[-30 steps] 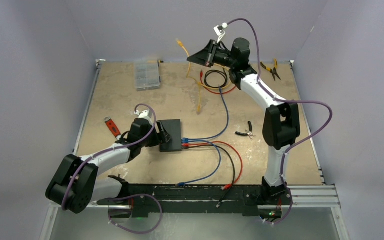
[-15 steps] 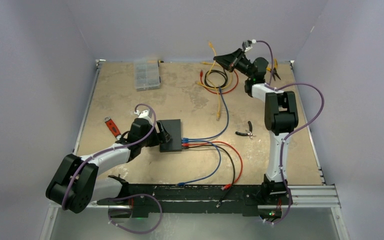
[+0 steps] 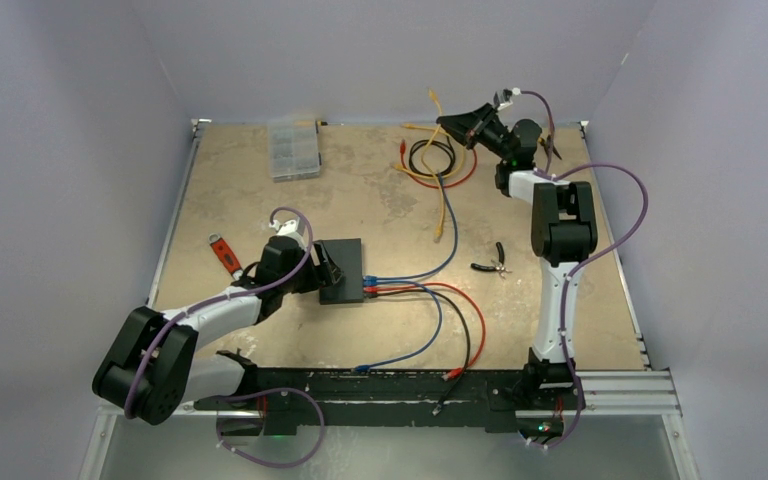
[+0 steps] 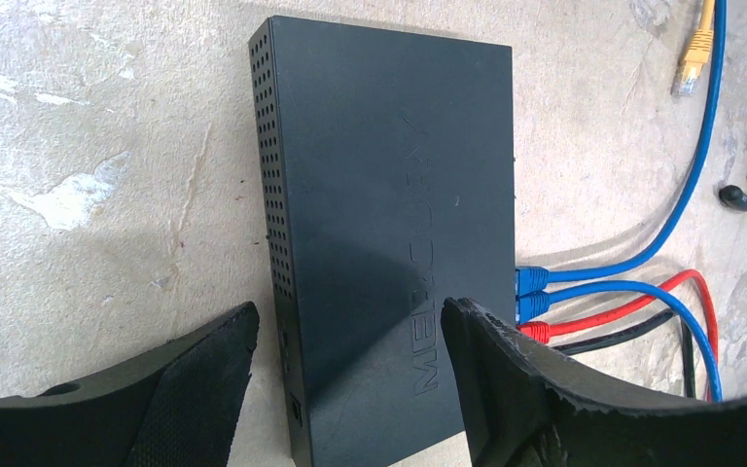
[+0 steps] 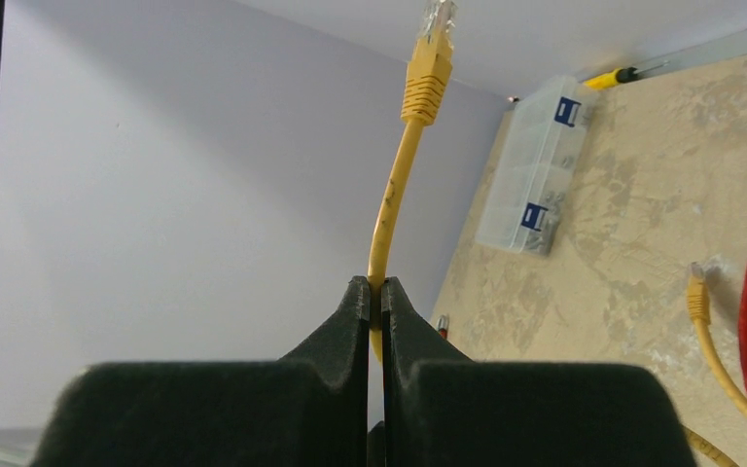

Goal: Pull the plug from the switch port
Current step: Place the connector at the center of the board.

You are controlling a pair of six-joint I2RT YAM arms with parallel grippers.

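On the worktop [image 3: 260, 200] I saw the switch [image 4: 389, 195] lying left of center. My left pincer [image 4: 350, 311] hung released over its left end. Toward the back, just right of center, my right pincer [image 5: 376, 287] was clenched on the yellow cable [image 5: 389, 204], with its plug [image 5: 438, 19] raised well apart from the switch.

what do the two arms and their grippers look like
The left arm and right arm have white links between bulky black joint housings, with a purple cable looping along each. The left gripper and right gripper are black, with wedge-shaped fingers that have a rough, dark surface.
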